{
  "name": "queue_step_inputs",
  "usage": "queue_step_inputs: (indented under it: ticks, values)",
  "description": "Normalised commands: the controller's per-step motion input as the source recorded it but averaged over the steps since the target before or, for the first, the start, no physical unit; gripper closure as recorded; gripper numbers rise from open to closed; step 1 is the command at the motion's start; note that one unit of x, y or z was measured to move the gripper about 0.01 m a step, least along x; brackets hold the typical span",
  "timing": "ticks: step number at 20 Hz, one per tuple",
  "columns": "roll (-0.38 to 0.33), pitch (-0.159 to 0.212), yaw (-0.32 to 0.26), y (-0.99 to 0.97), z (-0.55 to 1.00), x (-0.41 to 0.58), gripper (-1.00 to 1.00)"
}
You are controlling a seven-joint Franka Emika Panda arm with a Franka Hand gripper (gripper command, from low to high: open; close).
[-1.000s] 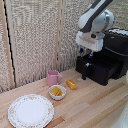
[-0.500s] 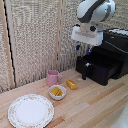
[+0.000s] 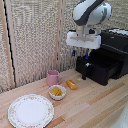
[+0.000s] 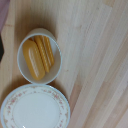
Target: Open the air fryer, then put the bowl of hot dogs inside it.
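1. The patterned plate (image 3: 30, 110) lies nearest on the wooden table (image 3: 95, 105).
2. Just behind it sits the bowl (image 3: 57, 92) of hot dogs (image 4: 39, 56), between a pink mug (image 3: 52, 77) and an orange block (image 3: 72, 84).
3. The air fryer (image 3: 112, 55) has its drawer (image 3: 96, 70) out, handle (image 3: 84, 71) forward.
4. The gripper (image 3: 80, 53) hangs above, fingers apart.
5. No writing is legible.

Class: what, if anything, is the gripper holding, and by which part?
Nothing. The gripper hangs in the air, clear of the handle and the bowl.
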Motion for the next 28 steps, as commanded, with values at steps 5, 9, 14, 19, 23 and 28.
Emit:
queue_step_inputs:
  ticks: [5, 9, 14, 19, 23, 28]
  values:
    - [0.206, 0.005, 0.155, 0.39, -0.17, 0.000, -1.00]
    - [0.150, 0.000, 0.145, 0.50, -0.17, 0.000, -1.00]
    - [0.042, 0.000, 0.153, 0.58, -0.20, 0.000, -1.00]
    - [-0.004, 0.029, 0.183, 0.49, -0.33, -0.029, -1.00]
    - [-0.055, 0.053, 0.198, 0.36, -0.41, -0.031, -1.00]
    - [-0.094, 0.016, 0.245, 0.10, -0.31, -0.009, -1.00]
